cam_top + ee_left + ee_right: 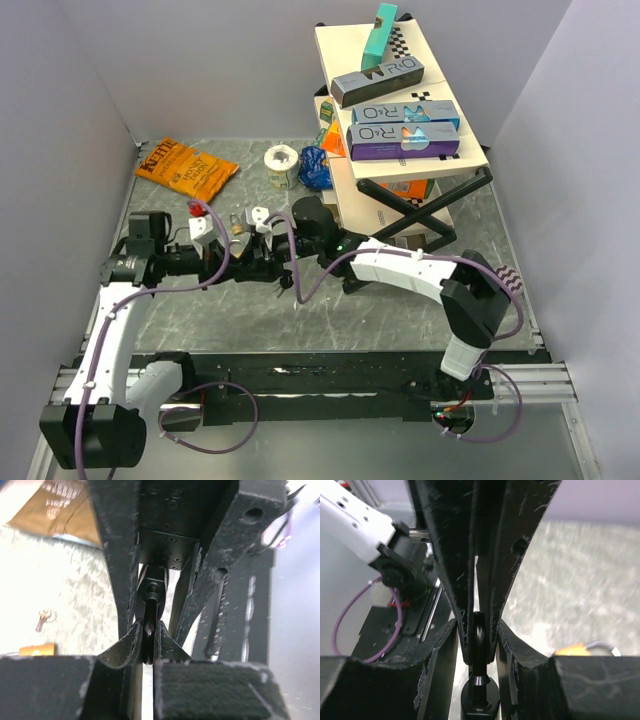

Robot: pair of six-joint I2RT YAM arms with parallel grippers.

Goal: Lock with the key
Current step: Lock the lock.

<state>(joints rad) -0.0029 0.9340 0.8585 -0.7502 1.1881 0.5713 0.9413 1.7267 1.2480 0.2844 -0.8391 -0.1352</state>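
Where the arms meet tip to tip, left gripper (147,656) is clamped on a thin dark disc (148,630), seen edge-on, and right gripper is opening. Brass padlock (34,649): on tabletop (75,585), just beside the grippers. Small key (44,618): loose, near padlock. Chip bag (65,510): well beyond padlock.

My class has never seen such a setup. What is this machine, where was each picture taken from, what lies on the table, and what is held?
A robot: left arm and right arm, bolted at the near edge of a table. The overhead picture looks down on both; the other two come from a camera on each wrist. On the table lie an orange chip bag, a tape roll and a small key; the stacked boxes are on a shelf. The left gripper and right gripper meet mid-table, the left shut on a thin dark piece, too dark to name, the right part open and opening.
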